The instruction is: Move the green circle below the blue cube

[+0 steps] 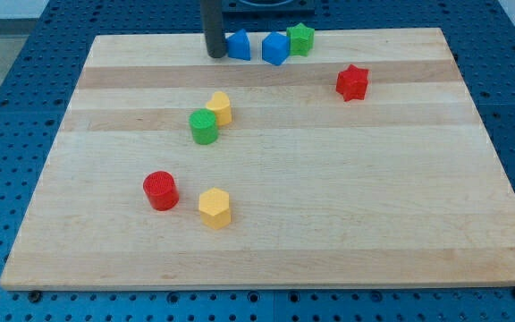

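The green circle (204, 126) lies left of the board's middle, touching a yellow block (220, 107) at its upper right. The blue cube (275, 48) sits near the view's top edge of the board, with a green star (300, 38) touching its right side. A second blue block (239, 44) lies just left of the cube. My tip (215, 54) rests at the top of the board, right against the left side of that second blue block, well above the green circle.
A red star (352, 82) lies at the upper right. A red cylinder (160, 190) and a yellow hexagon (214, 207) lie at the lower left. The wooden board (401, 224) sits on a blue perforated table.
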